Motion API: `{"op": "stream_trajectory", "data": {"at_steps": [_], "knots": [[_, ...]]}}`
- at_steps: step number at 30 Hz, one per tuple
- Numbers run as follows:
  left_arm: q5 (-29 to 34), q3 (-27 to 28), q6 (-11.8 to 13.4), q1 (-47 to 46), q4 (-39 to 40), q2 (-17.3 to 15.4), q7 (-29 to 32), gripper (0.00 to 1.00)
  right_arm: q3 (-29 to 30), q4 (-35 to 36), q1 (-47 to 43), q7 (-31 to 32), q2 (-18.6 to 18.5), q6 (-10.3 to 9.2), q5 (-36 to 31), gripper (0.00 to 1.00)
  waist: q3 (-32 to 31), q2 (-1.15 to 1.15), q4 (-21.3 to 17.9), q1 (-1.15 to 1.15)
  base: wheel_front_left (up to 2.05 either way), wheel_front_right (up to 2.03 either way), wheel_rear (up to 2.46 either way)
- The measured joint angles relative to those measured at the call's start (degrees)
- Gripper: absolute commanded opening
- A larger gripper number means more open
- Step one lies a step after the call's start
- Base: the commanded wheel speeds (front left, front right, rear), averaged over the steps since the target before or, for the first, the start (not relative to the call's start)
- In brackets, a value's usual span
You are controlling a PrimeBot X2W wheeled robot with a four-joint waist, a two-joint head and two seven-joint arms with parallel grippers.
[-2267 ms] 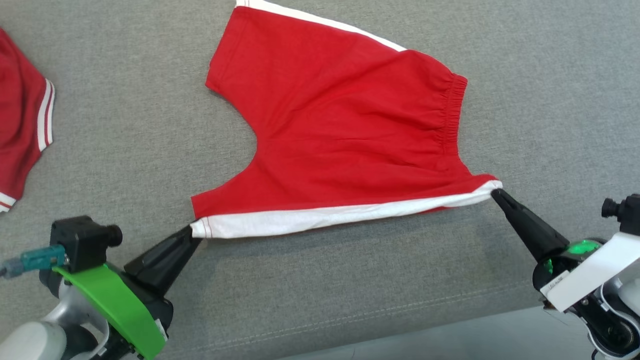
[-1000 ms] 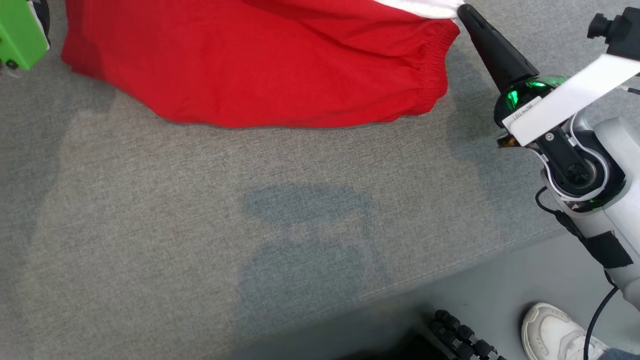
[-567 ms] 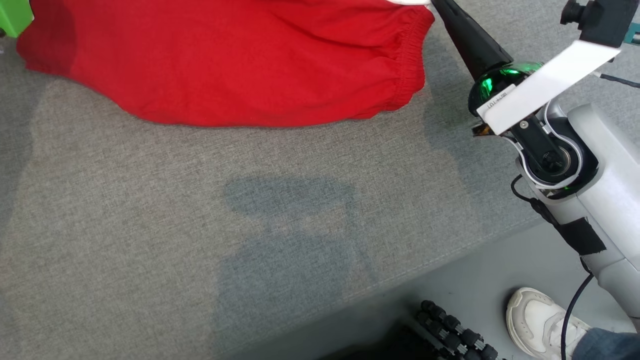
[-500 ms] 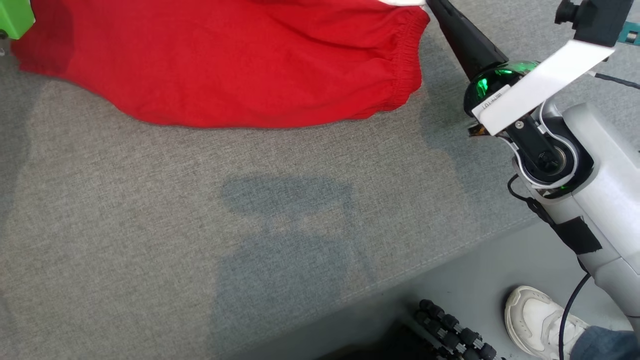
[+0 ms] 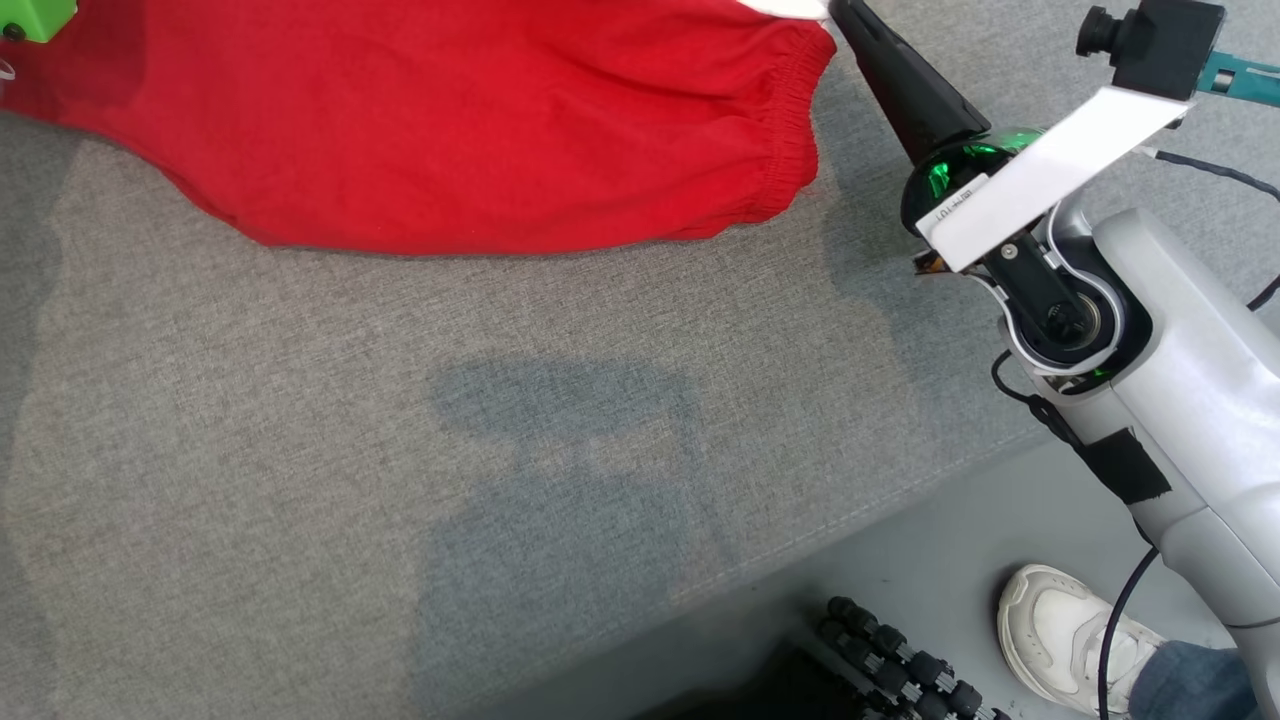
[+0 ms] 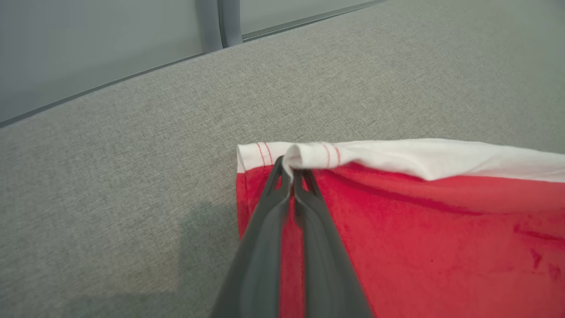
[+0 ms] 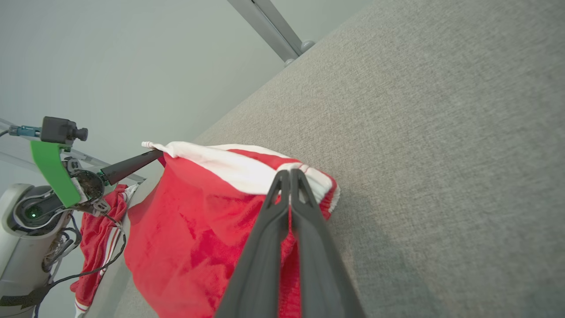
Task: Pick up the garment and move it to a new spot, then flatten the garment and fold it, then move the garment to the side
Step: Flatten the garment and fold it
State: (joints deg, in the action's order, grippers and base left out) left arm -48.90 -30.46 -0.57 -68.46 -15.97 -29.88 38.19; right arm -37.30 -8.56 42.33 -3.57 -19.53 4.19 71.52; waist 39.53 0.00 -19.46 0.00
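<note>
above grey upholstery [image 5: 300, 450], left fingers [image 6: 264, 229] and right fingers [image 7: 264, 247] clamp the garment [image 5: 450, 120].

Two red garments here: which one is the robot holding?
The red shorts with the broad white band, pinched by the left hand and right hand. The thin-striped red garment lies apart, unheld.

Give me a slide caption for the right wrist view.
Right gripper and left gripper pinch the white band of the red shorts, held between them over the grey surface.

I seem to work in a lab: bare grey wall panels [image 6: 88, 44] behind my cloth-covered desk [image 5: 300, 450].
</note>
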Motion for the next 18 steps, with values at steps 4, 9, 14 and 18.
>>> {"op": "stream_trajectory", "data": {"at_steps": [4,9,14,18], "knots": [[0.0,-0.1,-0.1,-0.4,-1.5,0.1,-0.2,0.0,-0.2,-0.7,0.7,-0.3,0.5,0.29,0.0,0.0,0.1,0.0,-0.3,0.0,0.0,0.0,0.0],[0.7,-0.5,-0.5,-1.2,-3.2,0.2,-0.6,0.14,-0.2,-1.5,1.6,-0.9,1.6,0.38,0.0,0.42,0.2,0.0,-0.6,0.0,0.0,0.0,0.0],[1.8,-1.3,-0.8,-1.4,-5.1,0.4,-1.5,0.96,-0.2,-2.9,1.9,-1.5,1.8,0.6,-0.6,1.0,0.2,0.0,-0.7,0.0,0.0,0.0,0.0],[3.5,-1.8,-1.0,-1.4,-6.7,0.4,-2.6,1.0,-0.1,-4.1,1.9,-2.6,1.9,0.62,-1.4,1.0,-0.1,0.0,-0.8,0.0,0.0,0.0,0.0]]}}
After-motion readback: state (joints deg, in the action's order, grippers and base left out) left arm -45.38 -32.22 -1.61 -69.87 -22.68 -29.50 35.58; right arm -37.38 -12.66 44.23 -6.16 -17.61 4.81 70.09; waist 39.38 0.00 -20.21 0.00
